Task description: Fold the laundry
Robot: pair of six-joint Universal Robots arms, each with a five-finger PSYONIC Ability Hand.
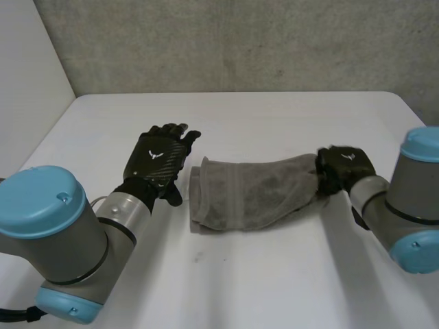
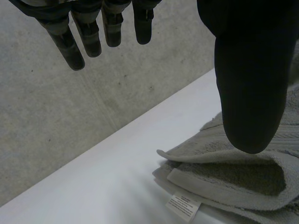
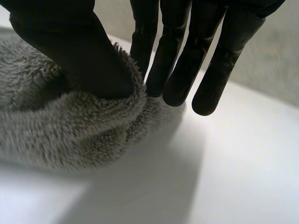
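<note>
A grey towel (image 1: pixel 250 193) lies folded in layers at the table's middle. My right hand (image 1: pixel 345 168) is at the towel's right end, where its thumb (image 3: pixel 79 56) and fingers (image 3: pixel 173 60) pinch a bunched fold of the towel (image 3: pixel 70 126). My left hand (image 1: pixel 158 159) hovers just left of the towel with straight fingers (image 2: pixel 77 35) and holds nothing. Beneath its thumb (image 2: pixel 252 93) lie the towel's stacked left edges (image 2: pixel 229 182), with a white label (image 2: pixel 183 206) sticking out.
The white table (image 1: pixel 247 274) ends at a grey concrete wall (image 1: pixel 240 44) behind. A pale wall (image 1: pixel 27 82) stands to the left. Bare tabletop lies in front of the towel and behind it.
</note>
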